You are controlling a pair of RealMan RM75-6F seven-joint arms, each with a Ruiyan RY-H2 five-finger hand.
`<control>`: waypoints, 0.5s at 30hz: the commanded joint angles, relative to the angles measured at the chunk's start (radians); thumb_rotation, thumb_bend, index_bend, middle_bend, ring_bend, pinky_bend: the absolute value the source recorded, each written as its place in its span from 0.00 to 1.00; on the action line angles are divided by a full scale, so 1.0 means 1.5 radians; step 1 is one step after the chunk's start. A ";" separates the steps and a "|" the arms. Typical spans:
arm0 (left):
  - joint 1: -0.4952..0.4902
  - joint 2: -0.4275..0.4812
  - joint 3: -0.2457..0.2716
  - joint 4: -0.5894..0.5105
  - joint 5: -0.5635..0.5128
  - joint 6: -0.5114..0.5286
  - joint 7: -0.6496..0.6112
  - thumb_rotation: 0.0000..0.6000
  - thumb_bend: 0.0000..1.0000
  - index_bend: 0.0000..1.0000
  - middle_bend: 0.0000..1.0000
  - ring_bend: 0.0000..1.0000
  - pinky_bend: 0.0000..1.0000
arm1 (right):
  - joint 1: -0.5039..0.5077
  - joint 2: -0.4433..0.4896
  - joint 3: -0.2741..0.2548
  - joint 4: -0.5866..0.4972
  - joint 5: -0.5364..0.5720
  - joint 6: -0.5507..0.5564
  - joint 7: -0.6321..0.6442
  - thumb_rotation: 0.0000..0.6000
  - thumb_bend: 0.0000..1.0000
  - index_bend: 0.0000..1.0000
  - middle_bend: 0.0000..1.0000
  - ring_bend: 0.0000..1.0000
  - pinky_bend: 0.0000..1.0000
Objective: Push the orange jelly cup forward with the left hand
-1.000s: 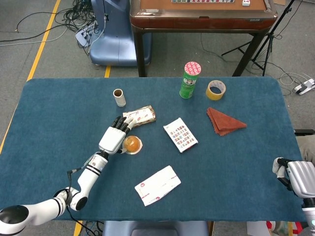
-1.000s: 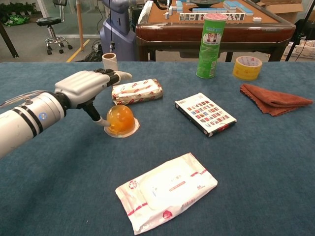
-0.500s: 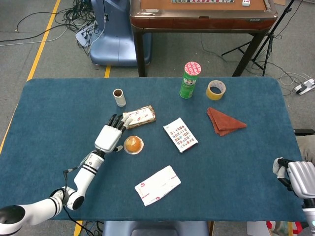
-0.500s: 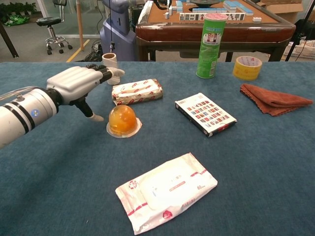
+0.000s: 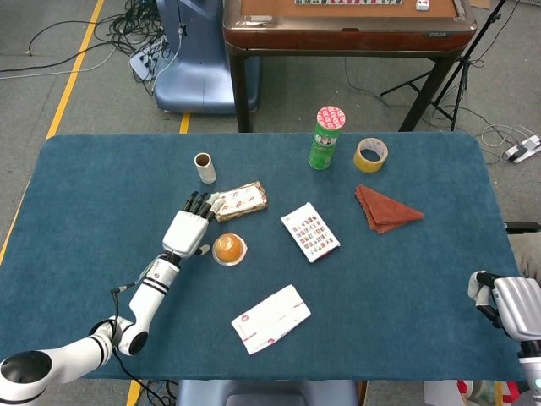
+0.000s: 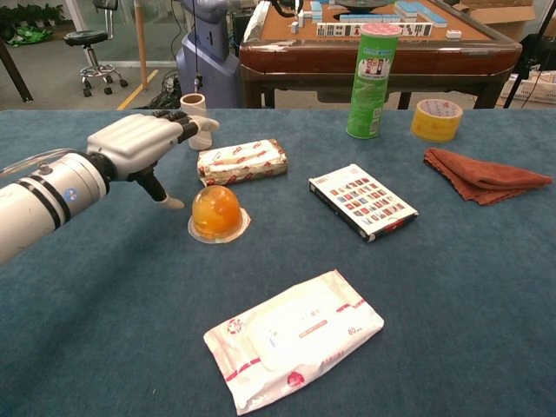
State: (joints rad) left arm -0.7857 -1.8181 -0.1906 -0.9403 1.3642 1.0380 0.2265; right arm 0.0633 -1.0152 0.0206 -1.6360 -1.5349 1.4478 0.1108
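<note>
White fingers (image 6: pixel 195 127) of the left hand (image 6: pixel 139 143) are reaching out flat toward the far side, spread a little and grasping nothing, thumb pointing down toward the surface (image 6: pixel 486 287). Left hand is hovering just left of the orange jelly cup (image 6: pixel 216 214), a small gap showing between thumb tip and cup in the chest view; in the head view the left hand (image 5: pixel 187 232) is sitting beside the cup (image 5: pixel 228 249), not on it. Jelly cup is standing upright on the blue surface, near-left of centre. Just beyond it a wrapped snack bar (image 6: pixel 242 162) is lying, fingertips ending close to its left end. Small paper-tube roll (image 6: pixel 197 114) is standing farther back, behind the fingers. Right of the cup a flat printed card box (image 6: pixel 362 201) is lying at an angle. Nearer the front edge a wet-wipe pack (image 6: pixel 294 337) is lying flat. Far side: green canister (image 6: pixel 373 82) standing upright, yellow tape roll (image 6: pixel 436 120) just right of it, folded rust-brown cloth (image 6: pixel 479 175) nearer and to the right. Right hand (image 5: pixel 507 304) is showing only at the near right corner of the head view, at the surface edge, well apart from everything; cannot tell how its fingers are lying.
</note>
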 commanded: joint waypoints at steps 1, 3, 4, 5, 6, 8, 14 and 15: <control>-0.007 -0.008 0.006 0.012 0.020 0.012 -0.029 1.00 0.00 0.00 0.00 0.00 0.00 | 0.000 0.000 0.000 0.000 -0.001 0.000 0.001 1.00 1.00 0.92 0.79 0.75 0.93; -0.010 -0.014 0.008 0.018 0.028 0.019 -0.037 1.00 0.00 0.00 0.00 0.00 0.00 | 0.000 0.000 0.000 0.000 -0.001 -0.001 0.000 1.00 1.00 0.92 0.79 0.75 0.93; -0.011 -0.017 0.008 0.020 0.030 0.021 -0.040 1.00 0.00 0.00 0.00 0.00 0.00 | 0.000 0.000 0.000 0.000 -0.001 -0.001 0.001 1.00 1.00 0.92 0.79 0.75 0.93; -0.013 -0.020 0.008 0.023 0.032 0.022 -0.044 1.00 0.00 0.00 0.00 0.00 0.00 | 0.000 0.000 -0.001 0.000 -0.001 -0.001 0.001 1.00 1.00 0.92 0.79 0.75 0.93; -0.015 -0.023 0.008 0.025 0.033 0.023 -0.046 1.00 0.00 0.00 0.00 0.00 0.00 | 0.000 0.000 0.000 0.000 -0.001 -0.001 0.001 1.00 1.00 0.92 0.79 0.75 0.93; -0.019 -0.029 0.008 0.027 0.035 0.022 -0.049 1.00 0.00 0.00 0.00 0.00 0.00 | 0.000 0.001 0.000 0.001 -0.001 0.000 0.002 1.00 1.00 0.92 0.79 0.75 0.93; -0.028 -0.040 0.009 0.022 0.044 0.026 -0.052 1.00 0.00 0.00 0.00 0.00 0.00 | -0.001 0.002 -0.001 0.001 -0.002 0.002 0.005 1.00 1.00 0.92 0.79 0.75 0.93; -0.030 -0.041 0.009 0.021 0.045 0.027 -0.051 1.00 0.00 0.00 0.00 0.00 0.00 | -0.001 0.002 -0.001 0.001 -0.002 0.002 0.005 1.00 1.00 0.92 0.79 0.75 0.93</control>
State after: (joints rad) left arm -0.8291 -1.8788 -0.1779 -0.9079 1.4305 1.0780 0.1497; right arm 0.0611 -1.0119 0.0197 -1.6343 -1.5374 1.4513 0.1192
